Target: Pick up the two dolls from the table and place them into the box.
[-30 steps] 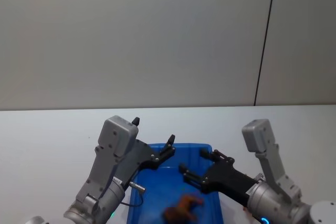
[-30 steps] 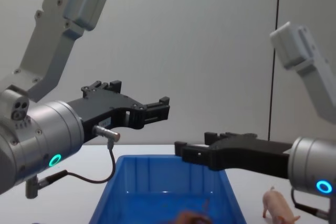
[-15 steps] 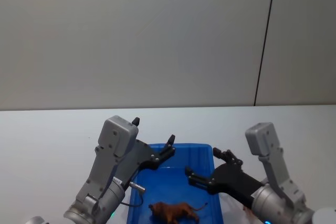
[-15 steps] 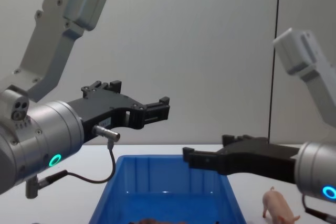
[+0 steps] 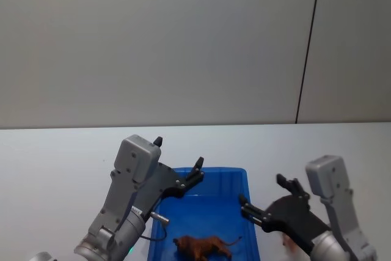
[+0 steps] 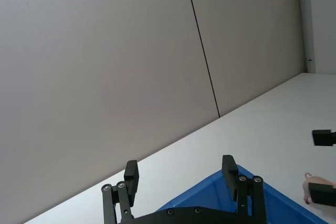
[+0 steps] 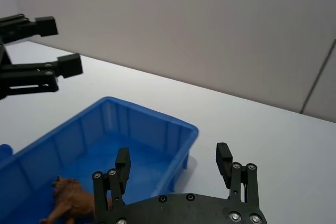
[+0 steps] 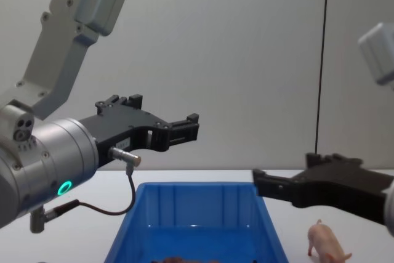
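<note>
Work looked half done: the brown lion doll (image 5: 204, 247) lay on the floor of the blue box (image 5: 211, 170), while the pink pig doll (image 8: 326, 241) stood on the white table (image 5: 61, 157) near the box's right wall. The right gripper (image 7: 173, 155) hung by the box's right rim, fingers spread wide and empty, probably readying for the pig. The left gripper (image 6: 179, 167), equally wide and empty, hovered over the box's left side, seemingly keeping clear.
</note>
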### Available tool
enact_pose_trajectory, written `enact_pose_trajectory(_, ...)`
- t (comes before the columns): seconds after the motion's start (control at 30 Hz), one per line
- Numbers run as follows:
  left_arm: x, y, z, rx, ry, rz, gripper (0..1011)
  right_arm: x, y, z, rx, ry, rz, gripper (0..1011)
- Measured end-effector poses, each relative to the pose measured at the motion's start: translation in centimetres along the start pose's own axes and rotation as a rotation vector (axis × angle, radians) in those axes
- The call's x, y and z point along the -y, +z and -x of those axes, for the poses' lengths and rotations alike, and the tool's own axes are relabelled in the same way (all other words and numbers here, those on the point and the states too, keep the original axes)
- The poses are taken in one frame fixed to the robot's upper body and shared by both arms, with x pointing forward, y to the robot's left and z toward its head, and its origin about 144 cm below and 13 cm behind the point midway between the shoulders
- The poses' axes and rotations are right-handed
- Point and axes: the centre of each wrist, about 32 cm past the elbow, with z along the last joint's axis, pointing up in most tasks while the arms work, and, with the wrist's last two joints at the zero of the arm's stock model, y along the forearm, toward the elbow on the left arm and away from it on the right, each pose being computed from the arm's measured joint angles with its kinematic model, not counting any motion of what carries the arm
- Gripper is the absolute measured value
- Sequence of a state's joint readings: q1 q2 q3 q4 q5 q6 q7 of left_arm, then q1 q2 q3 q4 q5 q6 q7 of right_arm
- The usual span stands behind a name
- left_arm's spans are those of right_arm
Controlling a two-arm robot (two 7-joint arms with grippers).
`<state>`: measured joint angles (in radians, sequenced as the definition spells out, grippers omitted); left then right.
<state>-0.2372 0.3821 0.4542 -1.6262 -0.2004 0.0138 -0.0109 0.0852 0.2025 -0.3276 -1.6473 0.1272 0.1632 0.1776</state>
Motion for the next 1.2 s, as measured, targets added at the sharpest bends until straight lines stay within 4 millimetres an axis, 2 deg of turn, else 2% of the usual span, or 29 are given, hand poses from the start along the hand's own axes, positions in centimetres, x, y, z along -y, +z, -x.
enact_pose_trajectory(0.37, 0.0, 0.0, 0.0, 0.000, 0.000, 0.000, 1001, 2.3, -0.8, 1.0, 0.011, -0.147, 0.027, 1001)
enact_pose_trajectory(0.63, 0.0, 0.0, 0.0, 0.000, 0.000, 0.000, 1001, 3.1, -2.0, 0.9, -0.002, -0.215, 0.068, 1001)
enact_pose_trajectory(0.97, 0.0, 0.0, 0.0, 0.000, 0.000, 0.000, 1001, 3.1, -3.7, 0.2, -0.034, -0.225, 0.101, 1001)
enact_pose_trajectory(1.2, 0.0, 0.0, 0.0, 0.000, 0.000, 0.000, 1001, 2.3, -4.9, -0.3, -0.061, -0.192, 0.104, 1001)
